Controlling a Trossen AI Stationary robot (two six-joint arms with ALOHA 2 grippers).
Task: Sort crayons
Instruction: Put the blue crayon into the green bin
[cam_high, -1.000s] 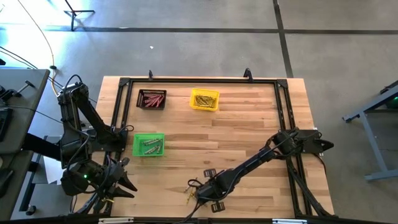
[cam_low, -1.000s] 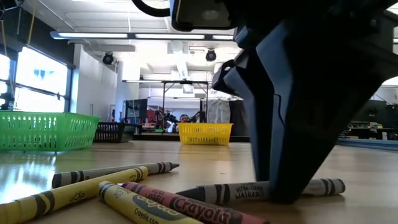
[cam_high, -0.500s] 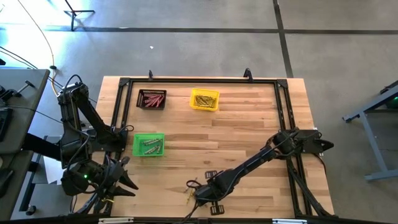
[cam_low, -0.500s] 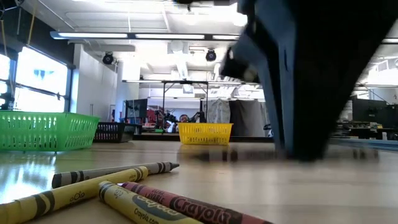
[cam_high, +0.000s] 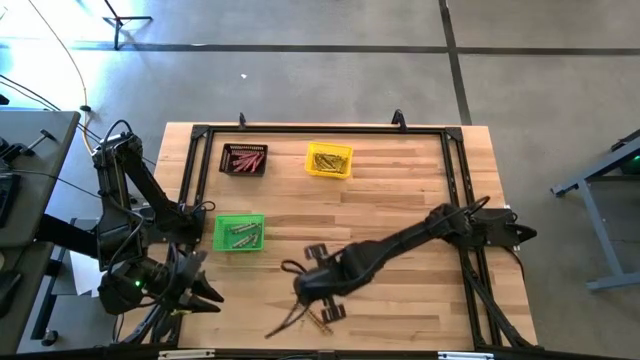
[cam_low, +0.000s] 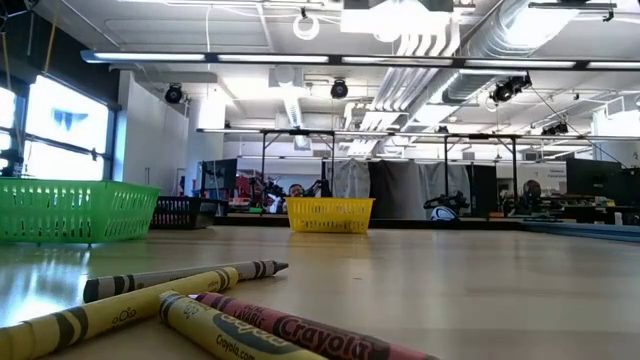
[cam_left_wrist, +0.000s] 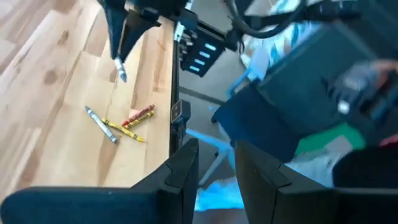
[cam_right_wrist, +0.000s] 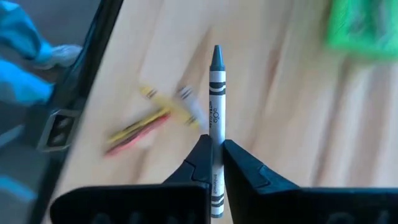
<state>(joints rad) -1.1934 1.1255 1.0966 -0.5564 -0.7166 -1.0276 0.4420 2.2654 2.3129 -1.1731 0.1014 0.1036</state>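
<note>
My right gripper is shut on a grey crayon and hangs above the table's near middle; the left wrist view shows it with the crayon too. Several loose crayons, yellow, red and grey, lie flat on the wood below it. A black bin holds red crayons, a yellow bin yellow ones, a green bin grey ones. My left gripper waits open and empty over the table's near left corner. My right gripper pinches the grey crayon between its two fingers, on the wrapped part near its blunt end. The fingers lie along the crayon, slanting down from above. The crayon is lifted clear of the table, and its pointed tip sticks out past the fingertips.
A black frame rail runs round the tabletop. Bare wood lies between the bins and the right arm. The green bin stands at the left, the yellow bin farther back.
My right gripper has risen from the crayon pile with the grey crayon, which lay on the table a second ago and is now lifted clear. It has also gone toward the table's left and far edges, leaving the low view upward.
</note>
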